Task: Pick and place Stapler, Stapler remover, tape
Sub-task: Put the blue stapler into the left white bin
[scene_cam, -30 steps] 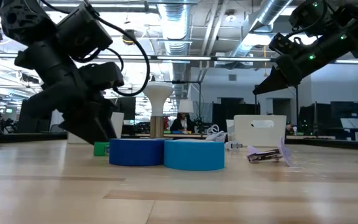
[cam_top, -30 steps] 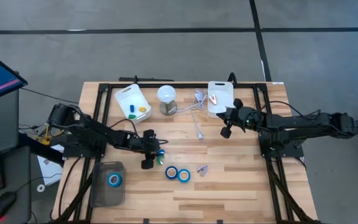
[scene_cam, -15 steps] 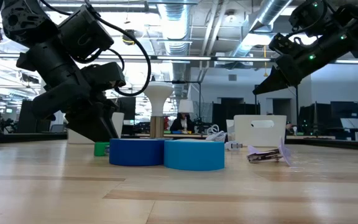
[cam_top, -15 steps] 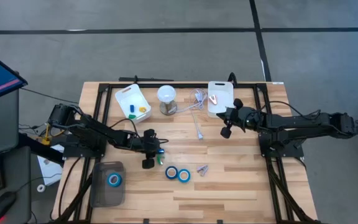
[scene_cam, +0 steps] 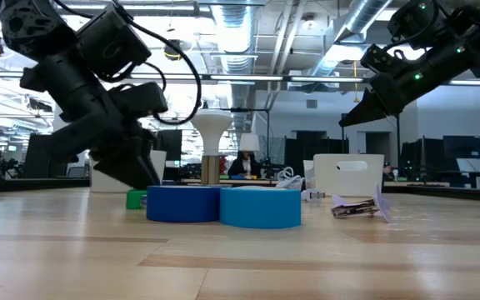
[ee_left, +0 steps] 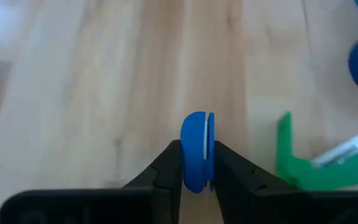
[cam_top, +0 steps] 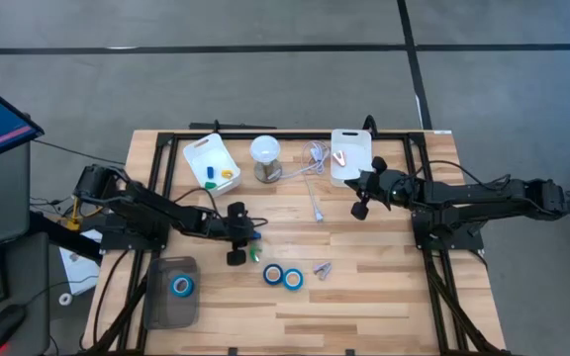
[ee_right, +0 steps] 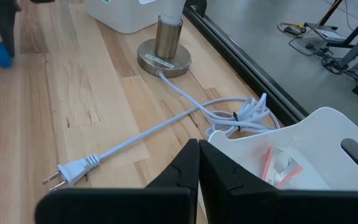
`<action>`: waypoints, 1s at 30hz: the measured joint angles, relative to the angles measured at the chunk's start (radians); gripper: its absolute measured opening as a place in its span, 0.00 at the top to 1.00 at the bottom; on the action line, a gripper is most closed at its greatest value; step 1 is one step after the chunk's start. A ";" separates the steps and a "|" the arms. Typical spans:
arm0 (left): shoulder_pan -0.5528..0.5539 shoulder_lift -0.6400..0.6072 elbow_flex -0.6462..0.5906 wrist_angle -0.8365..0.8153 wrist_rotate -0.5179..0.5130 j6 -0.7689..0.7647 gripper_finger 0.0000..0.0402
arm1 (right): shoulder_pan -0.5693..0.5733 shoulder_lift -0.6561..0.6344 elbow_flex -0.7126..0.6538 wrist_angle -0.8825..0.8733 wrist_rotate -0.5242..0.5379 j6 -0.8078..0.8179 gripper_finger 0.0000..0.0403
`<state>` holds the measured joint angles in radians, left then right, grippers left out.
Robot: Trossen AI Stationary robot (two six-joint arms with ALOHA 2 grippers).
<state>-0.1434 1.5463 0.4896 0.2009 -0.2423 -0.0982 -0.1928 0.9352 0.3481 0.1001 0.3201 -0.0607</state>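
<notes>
a: item one, tape. count and place?

b: two blue rolls (cam_top: pixel 283 277) lie flat and touching on the desk (cam_top: pixel 364 297), near the middle. another roll (cam_top: pixel 181 287) lies in the grey bin (cam_top: pixel 156 302) at the near left. the left end effector (cam_top: pixel 240 237) is closed on a small blue thing (ee_left: pixel 197 151), held on edge between its fingers (ee_left: pixel 169 168); it looks like a small stapler.

a: handling notes?

b: by my judgement, light, stiff, not fragile. the rim is smooth and may slip under a weak pinch. best hold: across the flat faces or across the full width, pads centred. the two touching rolls would need a hold that does not drag the neighbour.

a: item two, remover?

b: a small purplish piece (cam_top: pixel 322 269) lies just right of the rolls. likely light, hard, awkwardly shaped; take it across the body.

a: item three, stapler?

b: a green thing (ee_left: pixel 303 165) lies on the desk beside the left end effector; i cannot tell whether it is another stapler.

a: right arm?

b: the right end effector (cam_top: pixel 360 195) waits above the far right of the desk, fingers closed, empty, near the white tray (cam_top: pixel 349 153) and the cable (ee_right: pixel 166 121).
</notes>
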 joint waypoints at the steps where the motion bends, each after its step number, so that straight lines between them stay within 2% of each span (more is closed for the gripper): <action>1: 0.004 -0.015 0.000 -0.013 -0.006 0.015 0.84 | 0.000 0.000 0.000 -0.002 0.000 0.000 1.00; 7: 0.064 -0.165 0.000 -0.120 -0.052 0.072 0.85 | 0.000 0.000 0.000 -0.006 0.000 0.000 1.00; 15: 0.197 -0.434 0.000 -0.294 -0.189 0.186 0.85 | -0.002 0.000 0.000 -0.013 0.000 0.000 1.00; 21: 0.323 -0.594 0.000 -0.321 -0.229 0.247 0.85 | -0.012 0.000 0.000 -0.014 0.000 0.000 1.00; 26: 0.438 -0.640 0.000 -0.351 -0.229 0.245 0.85 | -0.020 0.000 0.000 -0.018 -0.001 0.001 1.00; 30: 0.514 -0.615 0.000 -0.413 -0.204 0.190 0.85 | -0.026 0.000 0.000 -0.018 -0.002 0.001 1.00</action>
<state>0.3707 0.9309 0.4900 -0.2124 -0.4465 0.0922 -0.2184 0.9352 0.3481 0.0822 0.3183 -0.0593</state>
